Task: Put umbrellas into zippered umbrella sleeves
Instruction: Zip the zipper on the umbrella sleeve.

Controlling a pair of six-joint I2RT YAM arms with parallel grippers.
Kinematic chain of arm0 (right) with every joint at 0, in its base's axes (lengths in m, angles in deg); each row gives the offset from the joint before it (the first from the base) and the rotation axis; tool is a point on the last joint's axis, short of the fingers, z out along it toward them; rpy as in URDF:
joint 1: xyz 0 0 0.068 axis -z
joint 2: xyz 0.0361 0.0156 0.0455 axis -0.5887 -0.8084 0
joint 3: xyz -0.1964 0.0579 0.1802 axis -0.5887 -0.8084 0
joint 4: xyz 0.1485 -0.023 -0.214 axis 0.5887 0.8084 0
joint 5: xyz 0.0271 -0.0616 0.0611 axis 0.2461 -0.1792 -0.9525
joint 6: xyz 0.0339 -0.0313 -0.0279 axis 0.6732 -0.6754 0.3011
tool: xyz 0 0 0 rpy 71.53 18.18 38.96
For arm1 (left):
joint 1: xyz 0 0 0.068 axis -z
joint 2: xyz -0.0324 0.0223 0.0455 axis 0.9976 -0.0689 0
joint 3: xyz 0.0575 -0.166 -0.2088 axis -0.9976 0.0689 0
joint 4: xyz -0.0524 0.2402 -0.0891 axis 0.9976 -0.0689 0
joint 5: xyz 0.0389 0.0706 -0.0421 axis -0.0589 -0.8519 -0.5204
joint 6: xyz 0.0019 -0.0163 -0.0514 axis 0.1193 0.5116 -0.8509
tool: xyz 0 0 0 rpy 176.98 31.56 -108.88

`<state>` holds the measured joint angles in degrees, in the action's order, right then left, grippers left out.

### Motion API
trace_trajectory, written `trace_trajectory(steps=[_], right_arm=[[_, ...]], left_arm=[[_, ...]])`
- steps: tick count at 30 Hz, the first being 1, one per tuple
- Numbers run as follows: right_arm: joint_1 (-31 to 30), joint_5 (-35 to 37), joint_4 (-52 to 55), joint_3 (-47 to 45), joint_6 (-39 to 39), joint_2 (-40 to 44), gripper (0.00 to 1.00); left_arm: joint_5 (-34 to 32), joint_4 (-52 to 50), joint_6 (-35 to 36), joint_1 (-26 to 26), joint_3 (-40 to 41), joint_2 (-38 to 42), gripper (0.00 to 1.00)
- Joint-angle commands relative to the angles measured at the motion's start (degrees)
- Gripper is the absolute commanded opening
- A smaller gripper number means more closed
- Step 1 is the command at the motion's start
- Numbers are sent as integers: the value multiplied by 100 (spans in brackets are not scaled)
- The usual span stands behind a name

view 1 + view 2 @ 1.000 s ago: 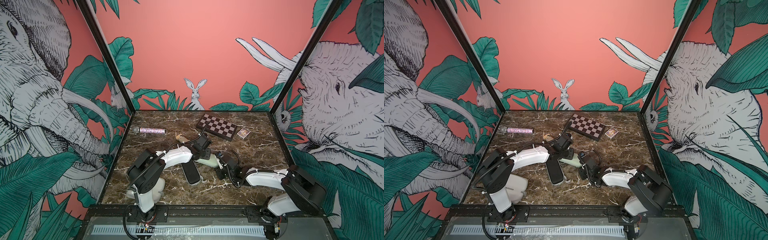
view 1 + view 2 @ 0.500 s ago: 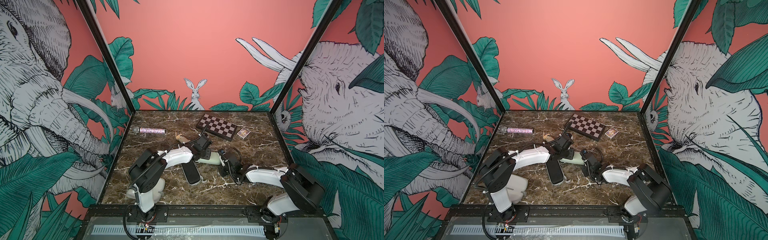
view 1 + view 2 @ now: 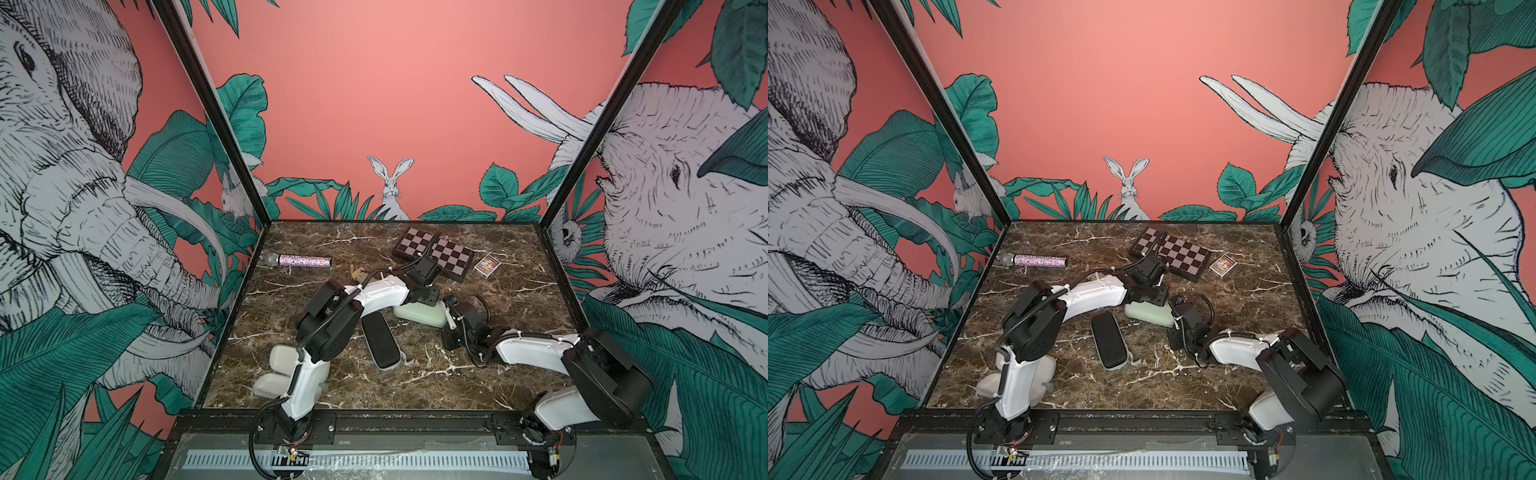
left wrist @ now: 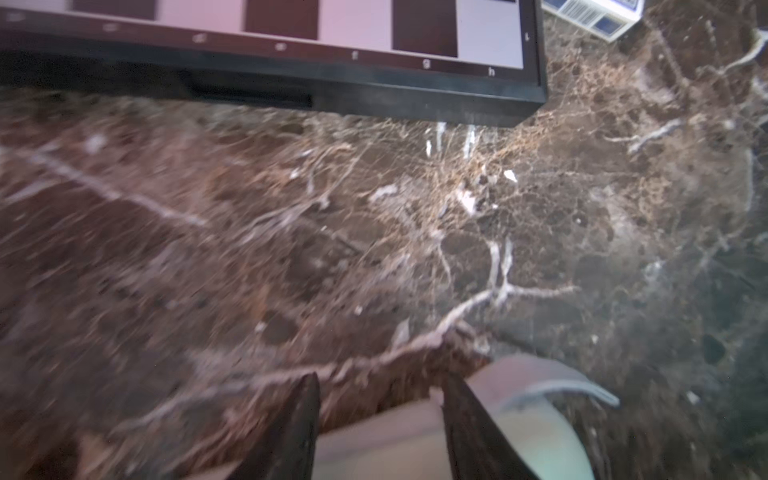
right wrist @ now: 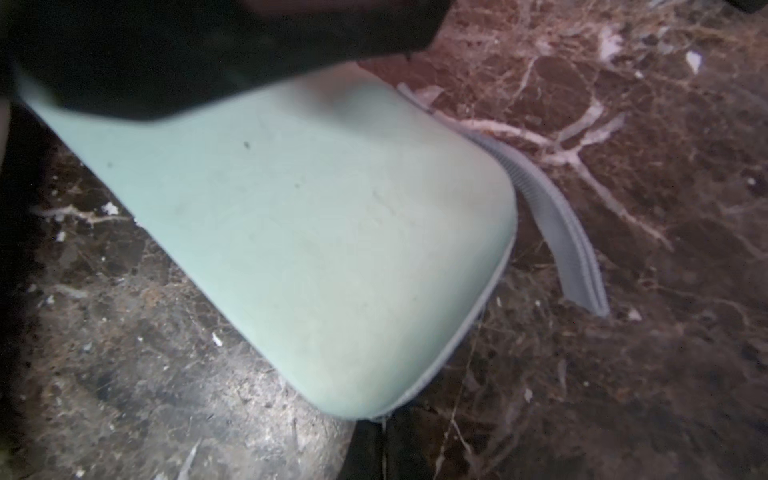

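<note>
A closed pale mint green sleeve [image 3: 417, 316] [image 3: 1148, 315] lies mid-table. My left gripper [image 3: 424, 299] [image 4: 380, 378] hangs over it, open, one finger [image 4: 469, 428] on the shell [image 4: 540, 449] and its partner over the marble. My right gripper [image 3: 448, 322] [image 5: 380, 440] is shut at the zip seam on the rounded end of the sleeve [image 5: 311, 232]; whether it pinches the zip tab is unclear. The sleeve's grey loop [image 5: 557, 216] trails on the table. A closed black sleeve [image 3: 380, 340] lies in front. A beige sleeve [image 3: 282, 359], spread in two halves, sits behind the left arm's base. The umbrellas are hidden.
A chequered chessboard box [image 3: 434, 255] lies at the back, just beyond the left gripper, with a small card box [image 3: 487, 264] to its right. A glittery microphone [image 3: 299, 261] lies at the back left. A small tan thing [image 3: 357, 272] shows behind the left arm, too small to identify.
My right gripper has slid in to the mint sleeve's end and shut there. The left gripper's jaws have spread wider above the sleeve.
</note>
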<state>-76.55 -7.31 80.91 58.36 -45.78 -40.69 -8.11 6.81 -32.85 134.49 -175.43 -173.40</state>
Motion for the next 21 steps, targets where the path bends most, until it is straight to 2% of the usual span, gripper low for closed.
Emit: trace_trajectory(steps=[1,3,5,10,12,14,17,21], right_arm=[[-289,-253,-109,12,584,5,0],[-459,-374,-214,156,739,-124,0],[-580,-250,240,440,688,-161,0],[-592,-350,317,433,750,-40,0],[-591,-479,298,460,743,-99,0],[-589,-530,280,489,736,-158,0],[-592,-553,277,496,723,-164,0],[-592,-560,219,448,715,-157,0]], left_arm=[[-27,-649,341,3,-187,353,57],[-102,-632,253,-2,216,811,60],[-151,-642,3,-2,804,1382,63],[-166,-575,-1017,-12,2284,2615,73],[258,-69,-1470,-12,2694,2690,75],[493,251,-1692,7,2767,2528,76],[506,177,-1762,42,2572,2283,77],[541,223,-1942,51,2699,2140,78]])
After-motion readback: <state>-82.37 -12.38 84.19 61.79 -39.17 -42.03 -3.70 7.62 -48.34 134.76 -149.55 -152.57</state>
